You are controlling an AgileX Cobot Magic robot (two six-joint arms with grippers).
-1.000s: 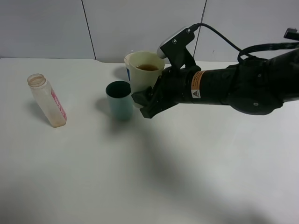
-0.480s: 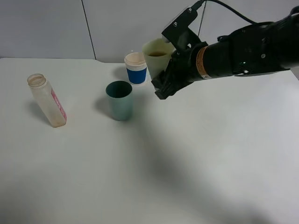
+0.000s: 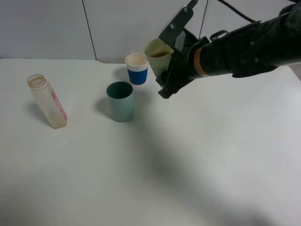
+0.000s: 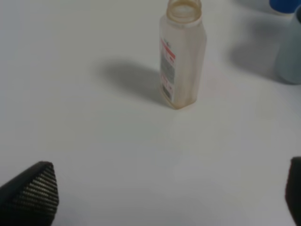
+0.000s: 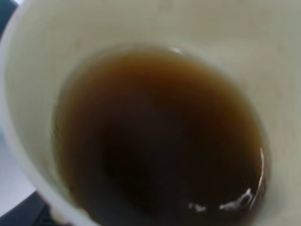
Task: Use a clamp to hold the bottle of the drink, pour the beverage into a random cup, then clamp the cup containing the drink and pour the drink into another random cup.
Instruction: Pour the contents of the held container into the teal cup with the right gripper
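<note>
**Tumbler of tea held aloft at the far side of the table**

The matte white table (image 3: 197, 169) fills the scene. The black right arm (image 3: 244, 44), with an orange label band, reaches in from the far right. Its right gripper (image 3: 164, 80) is closed on the pale yellow-green tumbler (image 3: 157, 55), a plain tapered plastic cup held clear of the tabletop, slightly tilted. It hangs just right of the blue-sleeved paper cup (image 3: 137, 68). The brown beverage (image 5: 155, 136), translucent with a glossy surface, sits inside the tumbler.

The bottle (image 3: 47, 101) stands on the table at the far left, well apart from the cups. It is clear plastic with a squarish body, a wide tan neck and a pink-red label. The teal cup (image 3: 120, 101), straight-sided and dark inside, stands near the middle, just in front of the paper cup.

The left gripper (image 4: 162, 197) hangs with its jaws spread wide, holding nothing. Its fingertips (image 4: 30, 193) are black and cross-hatched.
</note>
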